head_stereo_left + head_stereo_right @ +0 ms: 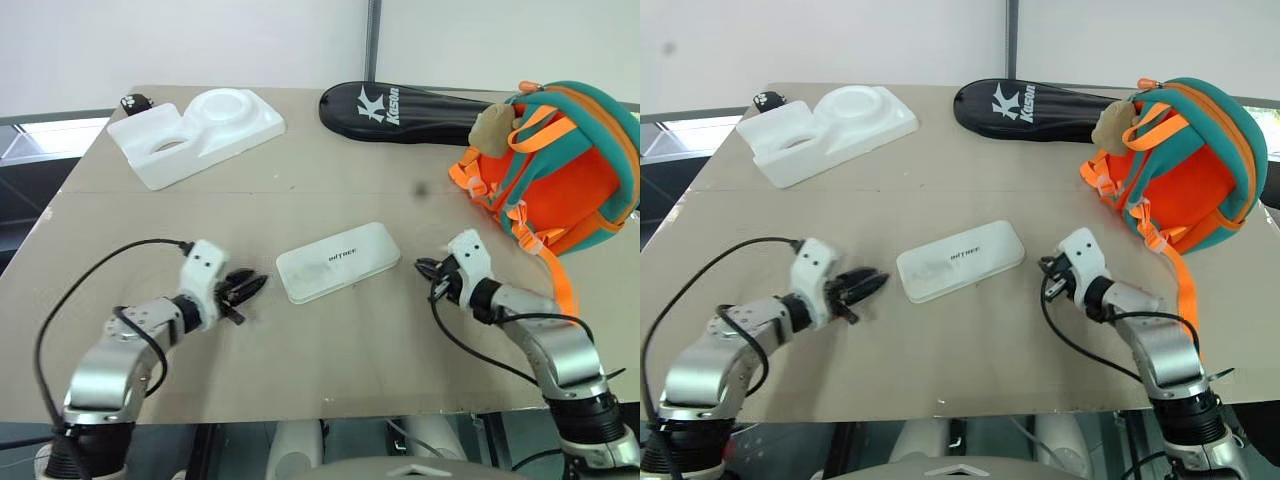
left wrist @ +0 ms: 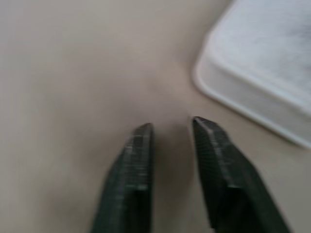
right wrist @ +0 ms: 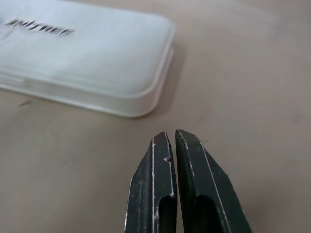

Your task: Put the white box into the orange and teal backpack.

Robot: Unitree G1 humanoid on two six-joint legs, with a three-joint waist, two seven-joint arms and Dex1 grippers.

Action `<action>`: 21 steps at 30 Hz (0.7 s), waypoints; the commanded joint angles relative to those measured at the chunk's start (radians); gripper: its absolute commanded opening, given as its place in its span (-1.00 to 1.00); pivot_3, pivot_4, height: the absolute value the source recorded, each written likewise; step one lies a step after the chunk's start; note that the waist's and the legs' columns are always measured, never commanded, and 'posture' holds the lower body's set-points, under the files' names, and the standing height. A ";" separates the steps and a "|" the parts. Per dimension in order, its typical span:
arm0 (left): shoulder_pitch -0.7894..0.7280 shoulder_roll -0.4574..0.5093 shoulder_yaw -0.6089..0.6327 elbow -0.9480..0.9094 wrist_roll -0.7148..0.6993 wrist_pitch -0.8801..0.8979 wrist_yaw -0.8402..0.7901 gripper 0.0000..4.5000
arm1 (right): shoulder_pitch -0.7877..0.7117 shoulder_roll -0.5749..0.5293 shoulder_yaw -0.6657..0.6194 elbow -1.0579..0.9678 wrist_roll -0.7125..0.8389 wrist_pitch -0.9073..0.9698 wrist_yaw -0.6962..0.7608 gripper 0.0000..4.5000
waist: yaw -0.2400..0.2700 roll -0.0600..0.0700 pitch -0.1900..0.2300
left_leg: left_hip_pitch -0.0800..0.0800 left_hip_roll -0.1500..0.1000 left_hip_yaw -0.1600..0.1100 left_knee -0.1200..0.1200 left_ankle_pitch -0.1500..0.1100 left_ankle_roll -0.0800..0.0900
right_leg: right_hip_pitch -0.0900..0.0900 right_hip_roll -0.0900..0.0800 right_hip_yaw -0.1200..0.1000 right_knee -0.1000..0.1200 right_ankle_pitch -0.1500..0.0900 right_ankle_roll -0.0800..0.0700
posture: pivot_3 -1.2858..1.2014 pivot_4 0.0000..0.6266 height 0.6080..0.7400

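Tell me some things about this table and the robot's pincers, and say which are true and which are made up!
1. The white box lies flat on the table, between the two pincers. True.
2. The right pincer is holding the box. False: its fingers are shut on nothing, with bare table between them and the box.
3. The left pincer has a gap between its fingers. True.
4. The box is already inside the backpack. False: it is out on the table, apart from the backpack.
5. The black bag lies at the far side of the table. True.
6. The foam tray sits on top of the backpack. False: it sits on the table's far left.
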 commanded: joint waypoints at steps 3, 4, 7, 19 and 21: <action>0.110 0.128 0.222 -0.082 -0.369 0.323 -0.212 0.88 | -0.107 -0.035 -0.002 0.065 0.003 -0.060 0.060 -1.00 | -0.001 0.000 0.000 | 0.000 0.000 0.000 0.000 0.000 0.000 | 0.000 0.000 0.000 0.000 0.000 0.000 | 0.03 -0.52 1.00; 0.118 0.156 0.252 -0.081 -0.451 0.395 -0.253 0.94 | -0.126 -0.040 0.006 0.086 -0.003 -0.074 0.072 -1.00 | -0.004 -0.002 0.001 | 0.000 0.000 0.000 0.000 0.000 0.000 | 0.000 0.000 0.000 0.000 0.000 0.000 | 0.03 -0.52 1.00; 0.019 0.191 0.269 0.007 -0.574 0.569 -0.218 0.94 | -0.219 -0.058 0.060 0.202 -0.054 -0.161 0.122 -1.00 | 0.004 0.001 0.004 | 0.001 0.000 0.000 0.000 0.000 0.000 | 0.000 -0.002 -0.001 0.000 0.000 0.000 | 0.03 -0.52 1.00; -0.206 0.010 0.210 0.258 -0.618 0.739 0.020 0.94 | -0.444 -0.041 0.197 0.600 -0.232 -0.402 0.199 -1.00 | -0.003 -0.001 0.003 | -0.005 0.000 -0.002 0.000 0.000 0.000 | -0.003 0.001 0.000 0.000 0.002 0.004 | 0.03 -0.52 1.00; -0.236 -0.029 0.195 0.265 -0.620 0.747 0.050 0.94 | -0.453 -0.030 0.228 0.621 -0.250 -0.426 0.233 -1.00 | 0.001 -0.001 0.003 | -0.006 0.000 -0.002 0.000 0.000 0.000 | -0.004 0.001 -0.001 0.000 0.002 0.004 | 0.03 -0.52 1.00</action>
